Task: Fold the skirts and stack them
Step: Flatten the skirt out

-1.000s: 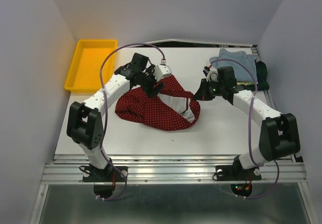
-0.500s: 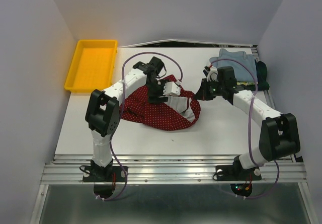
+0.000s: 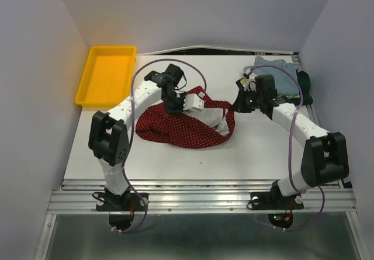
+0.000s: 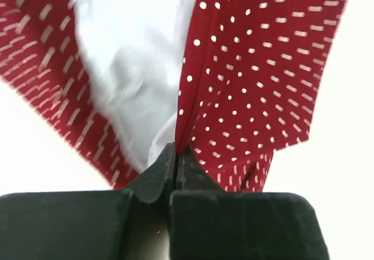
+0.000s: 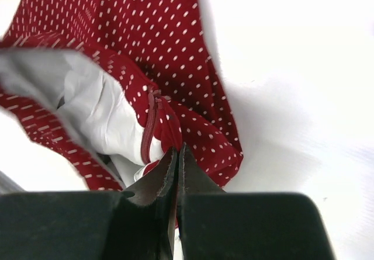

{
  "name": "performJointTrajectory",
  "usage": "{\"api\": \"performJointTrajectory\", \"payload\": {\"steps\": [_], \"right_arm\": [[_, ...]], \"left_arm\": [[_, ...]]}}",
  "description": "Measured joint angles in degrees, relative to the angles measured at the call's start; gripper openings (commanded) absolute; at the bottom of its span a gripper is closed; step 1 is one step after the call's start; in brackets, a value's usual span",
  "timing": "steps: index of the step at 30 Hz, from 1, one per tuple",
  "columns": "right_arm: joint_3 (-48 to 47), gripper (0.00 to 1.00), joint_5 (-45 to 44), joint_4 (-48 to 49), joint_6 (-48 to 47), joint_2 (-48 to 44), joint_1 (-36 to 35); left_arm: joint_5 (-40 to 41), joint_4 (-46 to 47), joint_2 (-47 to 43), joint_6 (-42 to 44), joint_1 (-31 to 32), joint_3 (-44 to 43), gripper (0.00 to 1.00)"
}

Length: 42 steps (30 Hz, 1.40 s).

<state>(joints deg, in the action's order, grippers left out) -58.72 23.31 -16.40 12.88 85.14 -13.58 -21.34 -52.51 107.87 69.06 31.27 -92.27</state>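
L gripper (image 4: 175,155): jaws together, clamped on an edge of the dark red skirt (image 3: 175,130), w/ white lining (image 4: 134,55) showing at approx 11 o'clock off the tips. R gripper (image 5: 177,155): jaws also together, pinching the same skirt right by its zip (image 5: 147,128).

In the top view the held edge runs between the two grippers, long axis roughly 9-to-3 across the table (image 3: 234,152). The L end sits about level with the R end. The rest of the cloth lies from there toward 6, resting mid-table, slightly L of centre.

Key relation, as I judge it: the folded stack (image 3: 274,73) sits at approx 1 o'clock of the R gripper, in the far R corner, so the R arm is nearer to it; the L arm is nearer the yellow tray (image 3: 105,76) at 10.

Skirt looks: dark red, tiny white dots, rumpled, opened at the top so the lining shows, not yet folded flat. Prob needs spreading before any fold.
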Motion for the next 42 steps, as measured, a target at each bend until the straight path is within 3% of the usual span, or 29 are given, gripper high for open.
{"api": "performJointTrajectory", "payload": {"steps": [8,14,22,32,42], "right_arm": [[-9.6,0.01,-5.1,-1.0,3.9,-1.6,8.4],[-19.4,0.01,-4.0,0.5,6.9,-3.4,8.6],[-25.8,0.01,-1.2,-1.6,6.6,-5.5,8.6],[-25.4,0.01,9.9,-5.9,2.0,-3.7,9.1],[-14.1,0.01,11.7,-8.0,-6.0,4.2,-3.8]], "left_arm": [[-2.1,0.1,-20.2,-0.9,-6.2,-1.8,0.0],[-3.4,8.7,-33.4,-2.5,-6.3,-0.1,0.0],[-3.5,13.9,-43.7,-1.7,-6.6,8.2,0.0],[-6.9,14.4,-45.2,-11.0,-6.8,14.7,0.0],[-8.7,18.6,-41.1,-24.2,4.3,34.6,0.0]]}}
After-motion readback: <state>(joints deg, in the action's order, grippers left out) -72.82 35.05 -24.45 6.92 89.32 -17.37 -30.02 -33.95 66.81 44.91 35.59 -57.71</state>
